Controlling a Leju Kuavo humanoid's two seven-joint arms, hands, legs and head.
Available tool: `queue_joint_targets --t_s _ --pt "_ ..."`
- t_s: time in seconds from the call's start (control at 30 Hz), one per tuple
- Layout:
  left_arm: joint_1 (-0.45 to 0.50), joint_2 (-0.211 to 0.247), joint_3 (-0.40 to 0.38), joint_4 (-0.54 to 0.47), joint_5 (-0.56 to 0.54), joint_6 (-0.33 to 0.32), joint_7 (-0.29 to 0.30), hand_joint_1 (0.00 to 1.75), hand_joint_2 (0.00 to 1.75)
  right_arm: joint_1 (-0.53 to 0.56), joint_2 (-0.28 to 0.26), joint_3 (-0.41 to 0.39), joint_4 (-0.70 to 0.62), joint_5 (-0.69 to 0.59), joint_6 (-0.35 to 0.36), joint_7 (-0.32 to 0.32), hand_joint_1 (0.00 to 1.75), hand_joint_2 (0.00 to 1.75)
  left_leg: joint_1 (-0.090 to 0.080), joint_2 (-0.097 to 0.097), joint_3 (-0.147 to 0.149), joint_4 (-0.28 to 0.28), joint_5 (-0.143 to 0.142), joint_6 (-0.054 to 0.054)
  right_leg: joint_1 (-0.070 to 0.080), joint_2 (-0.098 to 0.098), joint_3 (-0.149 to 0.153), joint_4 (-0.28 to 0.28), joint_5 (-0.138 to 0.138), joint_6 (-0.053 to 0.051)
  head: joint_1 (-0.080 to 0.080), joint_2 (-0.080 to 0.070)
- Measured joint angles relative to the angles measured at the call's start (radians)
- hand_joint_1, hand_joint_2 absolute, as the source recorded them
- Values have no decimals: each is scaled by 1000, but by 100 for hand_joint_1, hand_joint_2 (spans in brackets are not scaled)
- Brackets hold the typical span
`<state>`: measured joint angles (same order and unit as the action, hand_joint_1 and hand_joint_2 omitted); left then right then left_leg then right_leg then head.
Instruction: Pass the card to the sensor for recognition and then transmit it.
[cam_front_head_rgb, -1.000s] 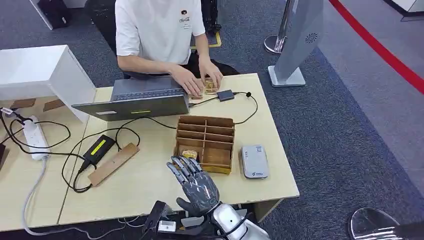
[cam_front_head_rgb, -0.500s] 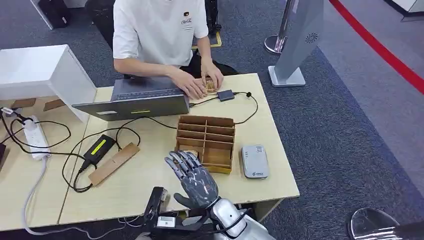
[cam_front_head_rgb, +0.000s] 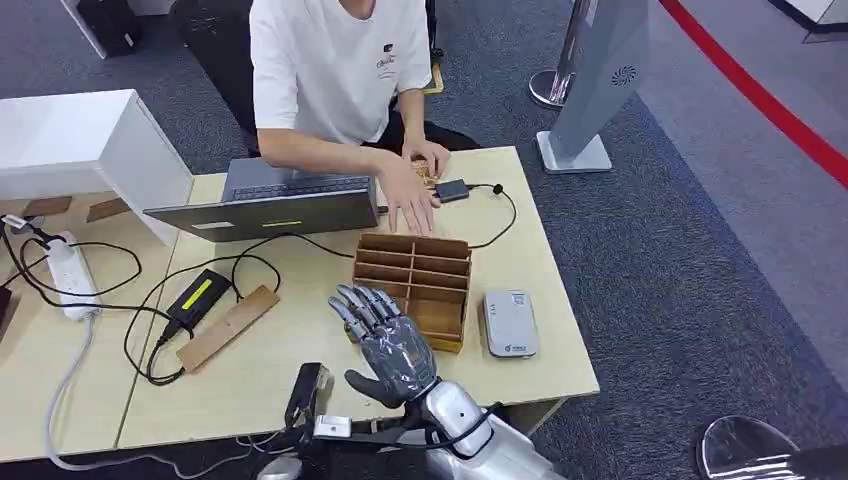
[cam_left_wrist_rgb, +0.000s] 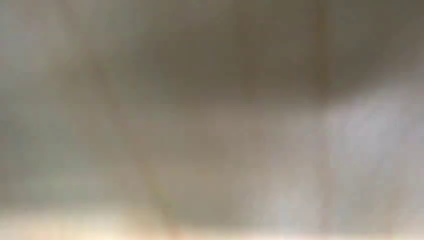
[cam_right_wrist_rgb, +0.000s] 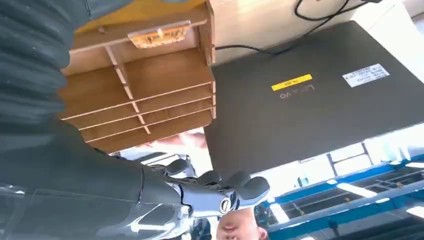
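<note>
Card (cam_right_wrist_rgb: 159, 35) lies in the near corner slot of the wooden tray (cam_front_head_rgb: 435, 268), under the right hand (cam_front_head_rgb: 388, 345), which hovers empty with fingers spread. Just right of the tray sits the sensor (cam_front_head_rgb: 508, 322), near the table edge (cam_front_head_rgb: 560, 385). Left hand's state cannot be told.

On the laptop lid (cam_right_wrist_rgb: 320, 95) in my right wrist view I read the brand "LENOVO", upside down as shown. Just beside it sits a small yellow sticker (cam_right_wrist_rgb: 291, 82); its print is too small to read. A white label (cam_right_wrist_rgb: 367, 75) near the lid's corner carries fine lines I cannot make out. The person's white shirt (cam_front_head_rgb: 340, 60) bears a small chest logo, unreadable.
</note>
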<state>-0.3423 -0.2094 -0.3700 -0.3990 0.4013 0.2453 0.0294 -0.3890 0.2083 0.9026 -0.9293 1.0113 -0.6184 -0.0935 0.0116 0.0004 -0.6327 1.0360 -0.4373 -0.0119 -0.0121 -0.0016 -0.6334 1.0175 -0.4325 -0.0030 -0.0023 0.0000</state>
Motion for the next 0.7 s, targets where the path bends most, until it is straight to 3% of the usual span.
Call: queue_joint_targets --t_s 0.7 --pt "-47 1 59 69 19 44 24 0 175 -31 2 36 4 -55 16 -26 0 175 0 0 0 0 1 -1 0 0 0 0 0 0 0 0"
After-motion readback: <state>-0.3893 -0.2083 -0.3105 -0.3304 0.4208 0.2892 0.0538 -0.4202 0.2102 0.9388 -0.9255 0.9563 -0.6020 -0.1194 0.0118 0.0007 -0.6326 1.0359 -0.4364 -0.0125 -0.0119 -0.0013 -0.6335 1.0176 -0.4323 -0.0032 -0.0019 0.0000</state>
